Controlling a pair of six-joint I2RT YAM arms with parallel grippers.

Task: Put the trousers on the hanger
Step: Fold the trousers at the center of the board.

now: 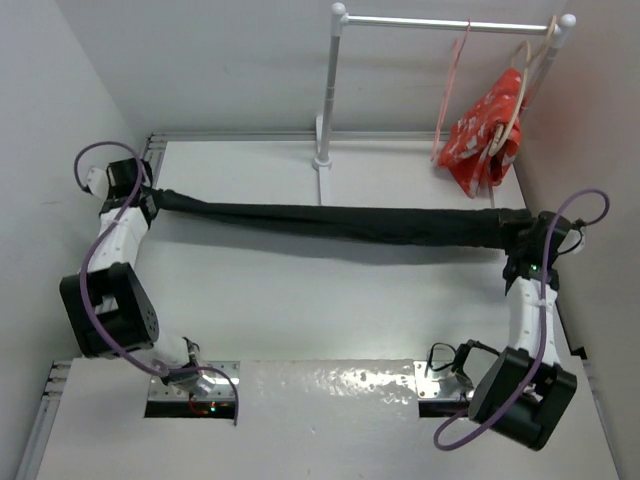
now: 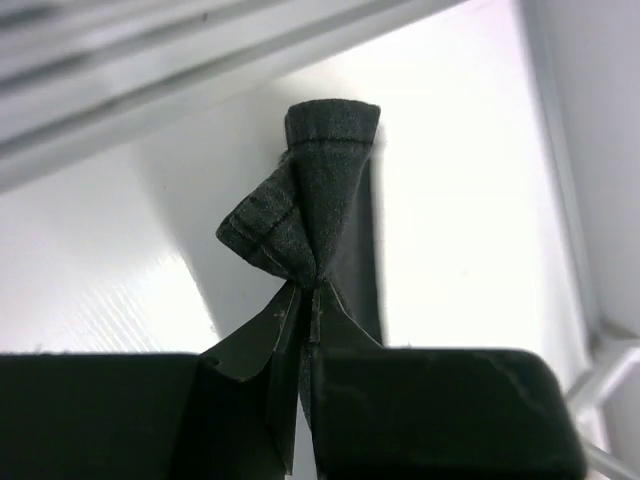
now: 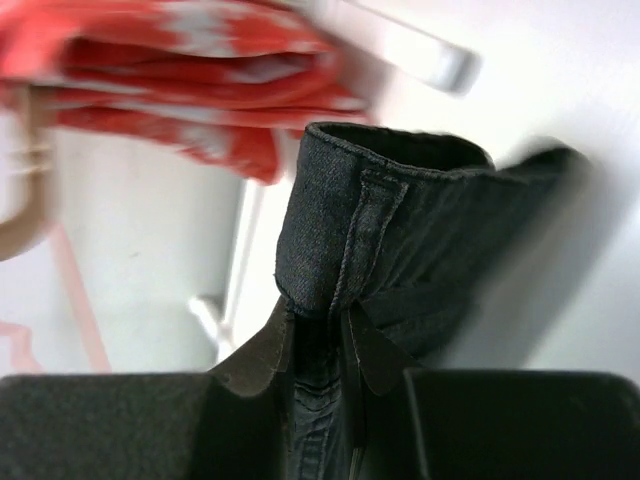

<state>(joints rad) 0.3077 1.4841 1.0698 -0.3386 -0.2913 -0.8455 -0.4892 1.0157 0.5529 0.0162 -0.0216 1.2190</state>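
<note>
Pinching the trousers at both ends: my left hand clamped on a hem, left of frame | my right hand clamped on the waistband, right of frame | trousers stretched across mid-frame over the counter | hanger hangs on the rail, upper right, apart from trousers.

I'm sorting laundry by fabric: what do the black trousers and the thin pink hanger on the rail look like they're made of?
The trousers look like a matte, dark woven fabric, probably denim or heavy cotton: the wrist views show a fine grain and stitched hems. The hanger looks like thin pink-red wire, likely coated metal, though plastic can't be ruled out from this view.
</note>
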